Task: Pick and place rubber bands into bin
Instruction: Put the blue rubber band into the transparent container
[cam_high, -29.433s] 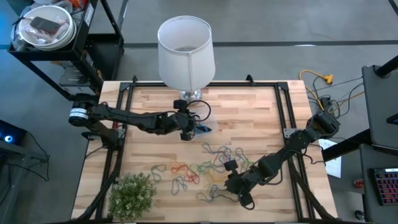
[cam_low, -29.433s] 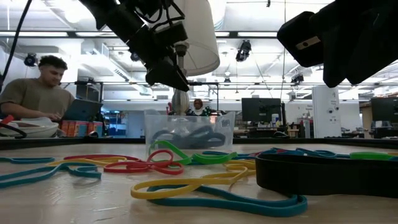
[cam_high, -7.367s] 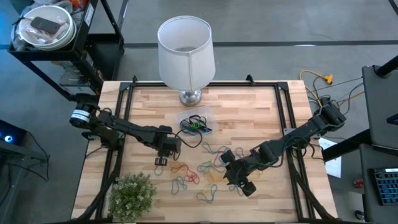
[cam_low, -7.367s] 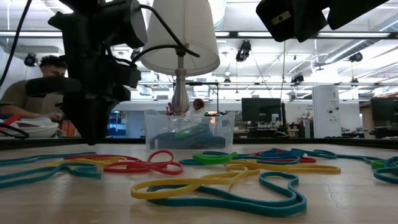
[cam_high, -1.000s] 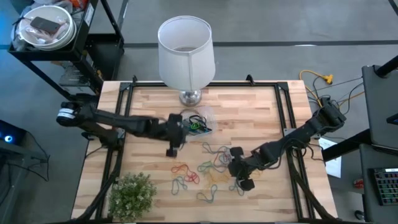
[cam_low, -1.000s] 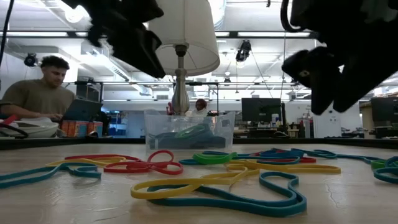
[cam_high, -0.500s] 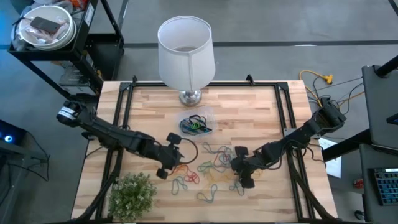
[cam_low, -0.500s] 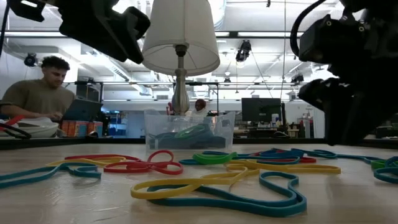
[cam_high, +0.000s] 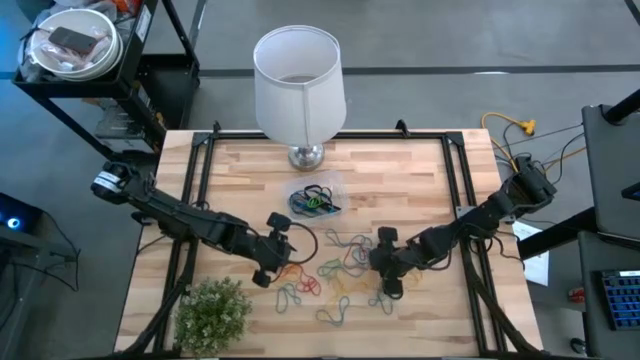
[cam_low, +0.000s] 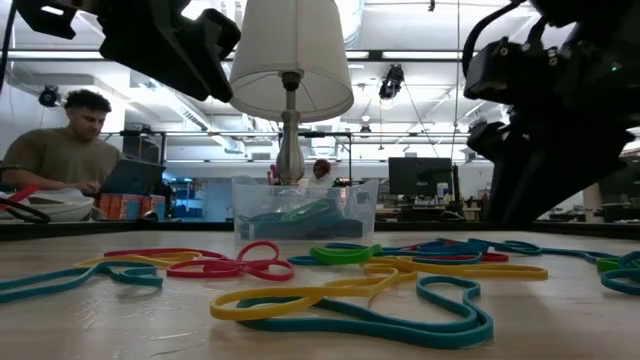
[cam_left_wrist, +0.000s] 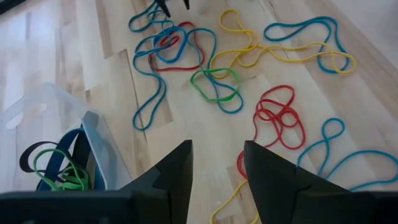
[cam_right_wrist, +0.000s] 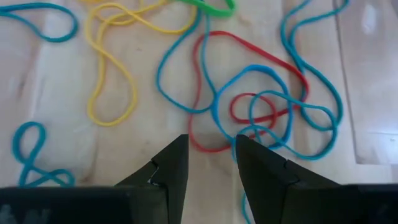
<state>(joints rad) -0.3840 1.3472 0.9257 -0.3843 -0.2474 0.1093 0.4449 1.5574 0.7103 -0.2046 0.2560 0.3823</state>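
Note:
Many rubber bands (cam_high: 335, 268) in red, blue, yellow and green lie loose on the wooden table. The see-through bin (cam_high: 338, 190) stands behind them near the lamp's foot and holds green, blue and black bands (cam_left_wrist: 56, 168). My left gripper (cam_high: 262, 276) is open above the left part of the scatter, with nothing between its fingers (cam_left_wrist: 217, 149). My right gripper (cam_high: 386, 288) is open and points down over a tangle of one red band (cam_right_wrist: 249, 50) and blue bands (cam_right_wrist: 273, 106). Its fingers (cam_right_wrist: 211, 142) stand either side of the red band's near curve.
A lamp with a white shade (cam_high: 297, 85) stands at the table's far middle. A potted plant (cam_high: 215, 315) fills the near left corner. A black cable (cam_high: 303, 238) loops from the left gripper. Beyond the table a person (cam_low: 60, 140) sits at a laptop.
My left gripper has swung from beside the bin toward the table's near edge and stopped over the left of the scattered bands. My right gripper has sunk a little toward the bands and rolled its wrist. A black band and a green band have moved from the table into the bin.

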